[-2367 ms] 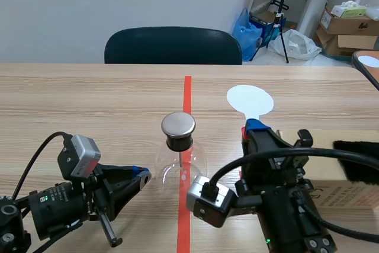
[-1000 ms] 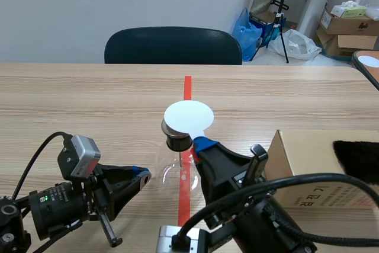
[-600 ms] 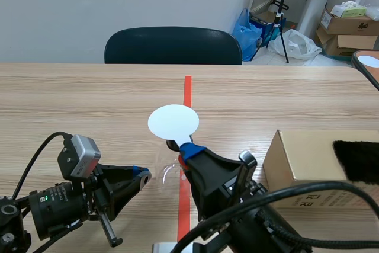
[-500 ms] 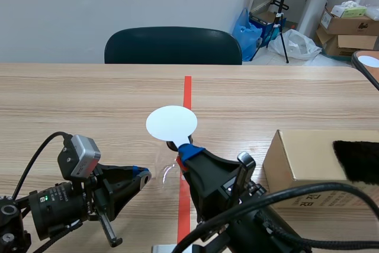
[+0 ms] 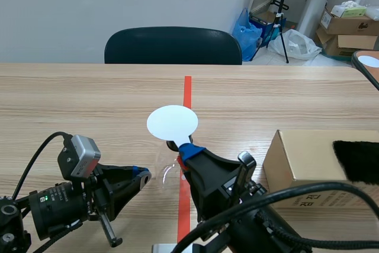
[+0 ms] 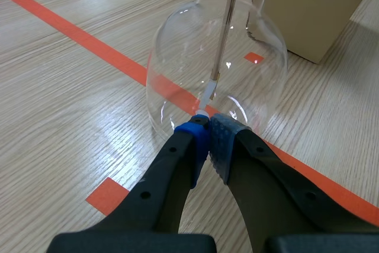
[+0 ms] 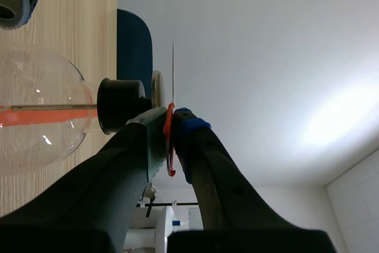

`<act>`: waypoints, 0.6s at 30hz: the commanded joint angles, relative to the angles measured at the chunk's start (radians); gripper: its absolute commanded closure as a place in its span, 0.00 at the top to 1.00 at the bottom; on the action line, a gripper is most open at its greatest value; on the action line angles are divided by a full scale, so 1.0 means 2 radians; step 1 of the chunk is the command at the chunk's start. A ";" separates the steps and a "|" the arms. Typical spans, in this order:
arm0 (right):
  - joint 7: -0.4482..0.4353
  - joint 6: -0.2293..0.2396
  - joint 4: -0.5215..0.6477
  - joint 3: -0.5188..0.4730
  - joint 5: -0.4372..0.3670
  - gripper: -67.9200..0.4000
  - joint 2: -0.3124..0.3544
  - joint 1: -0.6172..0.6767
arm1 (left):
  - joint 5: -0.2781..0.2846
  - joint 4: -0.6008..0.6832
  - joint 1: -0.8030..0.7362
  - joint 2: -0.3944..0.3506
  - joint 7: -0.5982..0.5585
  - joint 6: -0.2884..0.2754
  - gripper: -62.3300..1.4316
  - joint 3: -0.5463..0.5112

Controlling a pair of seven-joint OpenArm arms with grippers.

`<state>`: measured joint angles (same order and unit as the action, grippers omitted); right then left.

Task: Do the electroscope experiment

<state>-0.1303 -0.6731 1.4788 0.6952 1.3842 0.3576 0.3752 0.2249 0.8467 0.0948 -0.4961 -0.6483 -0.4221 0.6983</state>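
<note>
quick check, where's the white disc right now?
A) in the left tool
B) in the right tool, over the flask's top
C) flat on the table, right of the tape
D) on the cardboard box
B: the right tool is shut on the handle of the white disc, which it holds over the black stopper of the flask.

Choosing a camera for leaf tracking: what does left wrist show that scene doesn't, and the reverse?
Left wrist only: the metal rod inside the glass flask and the pale strip at its lower end. Scene only: the white disc held in the right gripper above the flask, the black fur on the cardboard box, the chair. Both: flask, box, left gripper with fingers shut.
</note>
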 commanded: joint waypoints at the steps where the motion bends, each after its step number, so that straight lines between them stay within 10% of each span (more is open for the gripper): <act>1: 0.002 -0.007 0.015 -0.005 0.000 0.03 0.002 -0.003 | 0.005 0.009 0.004 0.000 -0.009 -0.003 0.07 -0.002; 18: 0.073 -0.007 0.015 -0.005 -0.001 0.03 0.003 -0.003 | 0.005 0.009 0.003 0.000 -0.009 -0.003 0.07 -0.002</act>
<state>0.0040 -0.6731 1.4788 0.6952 1.3834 0.3576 0.3752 0.2249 0.8467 0.0948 -0.4961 -0.6483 -0.4221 0.6983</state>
